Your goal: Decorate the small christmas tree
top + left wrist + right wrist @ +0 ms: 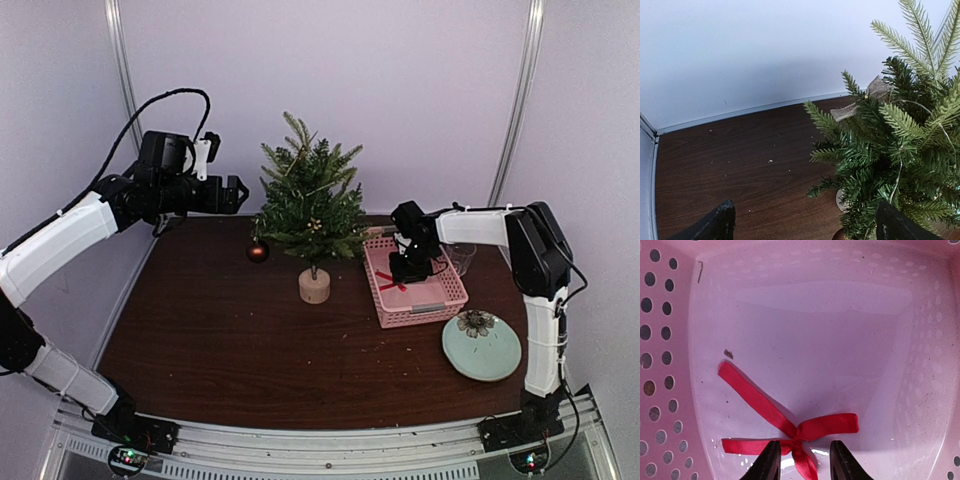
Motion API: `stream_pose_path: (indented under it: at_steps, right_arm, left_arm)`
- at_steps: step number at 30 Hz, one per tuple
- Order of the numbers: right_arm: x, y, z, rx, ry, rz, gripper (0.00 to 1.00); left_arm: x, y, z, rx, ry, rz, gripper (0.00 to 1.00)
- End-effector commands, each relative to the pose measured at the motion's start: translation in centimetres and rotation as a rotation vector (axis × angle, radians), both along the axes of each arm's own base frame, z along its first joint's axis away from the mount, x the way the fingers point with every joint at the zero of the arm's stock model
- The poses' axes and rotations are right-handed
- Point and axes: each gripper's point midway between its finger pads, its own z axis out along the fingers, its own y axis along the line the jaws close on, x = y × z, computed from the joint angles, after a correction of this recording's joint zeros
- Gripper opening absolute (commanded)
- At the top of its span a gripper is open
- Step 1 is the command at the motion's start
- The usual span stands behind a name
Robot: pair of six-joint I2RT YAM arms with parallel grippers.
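The small christmas tree (312,205) stands in the back half of the worktop, midway between the left and right edges. A ball ornament (258,251) is at its lower left branches. Just right of the tree sits a basket (377,290), with a ribbon bow (790,425) lying on its floor. A glass cup (462,256) stands just right of the basket, toward the back right corner. A plate (490,355) lies just before the basket, near the right edge.
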Motion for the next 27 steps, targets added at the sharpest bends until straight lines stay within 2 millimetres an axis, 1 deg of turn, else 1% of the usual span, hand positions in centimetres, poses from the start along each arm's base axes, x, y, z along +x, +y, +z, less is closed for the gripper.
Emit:
stream_pose_path:
  at_steps: [1,3,7,9,11,13,16,19,23,27]
  right_arm:
    - [1.2,0.0,-0.2,0.0,-0.022,-0.017,0.33]
    - [1.3,0.1,-0.7,-0.001,-0.013,-0.015,0.29]
    - [1.2,0.1,-1.4,-0.008,0.005,-0.004,0.18]
    - [1.1,0.1,-1.3,-0.01,0.008,0.006,0.12]
    - [0.8,0.2,-0.6,-0.005,0.003,0.027,0.06]
    - [0.8,0.5,0.9,0.016,-0.029,0.065,0.0]
    - [0.6,0.8,3.3,0.035,-0.091,0.132,0.0]
    - [0.2,1.1,6.1,0.046,-0.151,0.207,0.0]
    - [-0.6,1.0,10.9,0.05,-0.262,0.295,0.0]
    - [-1.9,0.8,15.8,0.033,-0.411,0.433,0.0]
  left_arm:
    - [0.4,-0.1,1.7,-0.03,-0.035,-0.007,0.98]
    - [0.4,-0.1,1.6,-0.03,-0.034,-0.008,0.98]
    - [0.5,-0.2,1.4,-0.027,-0.029,-0.012,0.98]
    - [0.6,-0.2,1.3,-0.026,-0.027,-0.01,0.98]
    - [0.5,-0.2,1.3,-0.024,-0.026,-0.012,0.98]
    - [0.5,-0.1,1.3,-0.02,-0.025,-0.014,0.98]
    - [0.4,0.1,1.2,-0.016,-0.023,-0.018,0.98]
    - [0.4,0.4,1.4,-0.012,-0.025,-0.02,0.98]
    - [0.1,0.7,1.6,-0.009,-0.033,-0.021,0.98]
    - [-0.4,0.6,1.1,-0.008,-0.013,-0.051,0.98]
